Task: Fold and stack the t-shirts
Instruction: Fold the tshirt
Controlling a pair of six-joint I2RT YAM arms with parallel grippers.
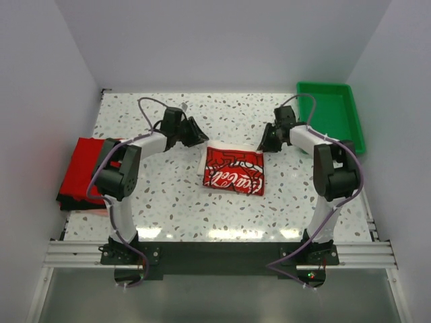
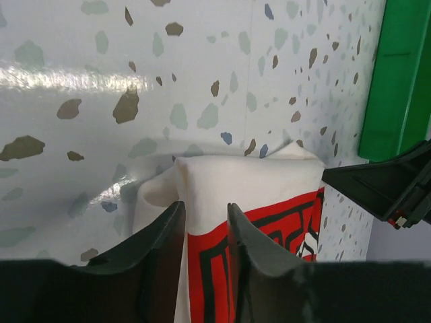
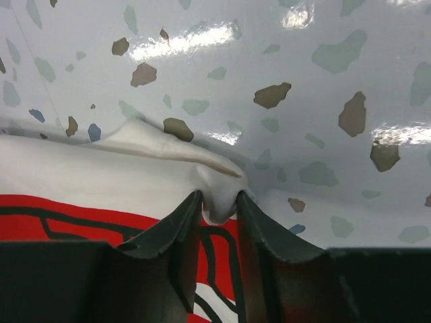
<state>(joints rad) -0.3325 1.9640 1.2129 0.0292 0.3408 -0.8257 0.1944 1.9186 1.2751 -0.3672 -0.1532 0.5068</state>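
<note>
While the folded cream-white cloth t-shirt with red print [image 1: 234, 170] lies well left of the green plastic tray [image 1: 333, 111], my right gripper [image 3: 219, 205] pinches its tray-side far corner. My left gripper [image 2: 205, 215], fingers narrowly parted, straddles the corner farthest from the tray; I cannot tell if it grips.
</note>
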